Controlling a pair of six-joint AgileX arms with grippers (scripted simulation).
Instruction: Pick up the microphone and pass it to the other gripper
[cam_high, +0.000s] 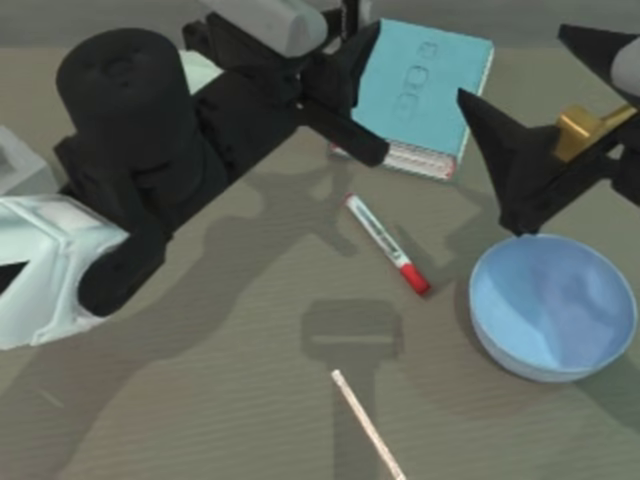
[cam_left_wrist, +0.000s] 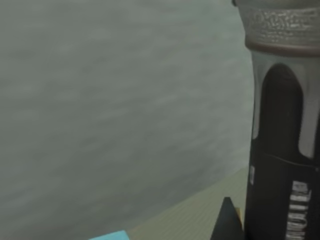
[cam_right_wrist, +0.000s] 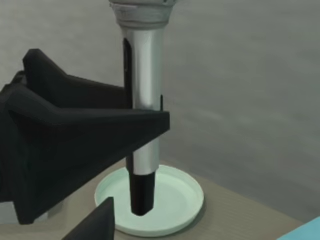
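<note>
my left arm fills the table from nine toward eleven o'clock in the top view, reaching across to twelve, where the left claw has its fingers pressed onto the microphone. in the right wrist view the microphone stands upright in the air, well clear of the table, its lower black end hanging above a pale green plate, with the left claw's dark wedge fingers pinching the silver shaft about midway. my right claw sits at two o'clock, its fingers spread and holding nothing, apart from the microphone with open space between. the blue bowl lies at four o'clock, the light blue book at one o'clock just beside the left claw, the white marker with red cap near the centre, and a thin pale stick at six o'clock. i judge the microphone to be stiff, fairly light and top-heavy toward the mesh head, with a smooth round body that could twist or slide in a loose pinch. the free length of shaft below the left fingers, or the dark band near the lower end, looks like the best place for the right claw to close squarely before the left lets go.
</note>
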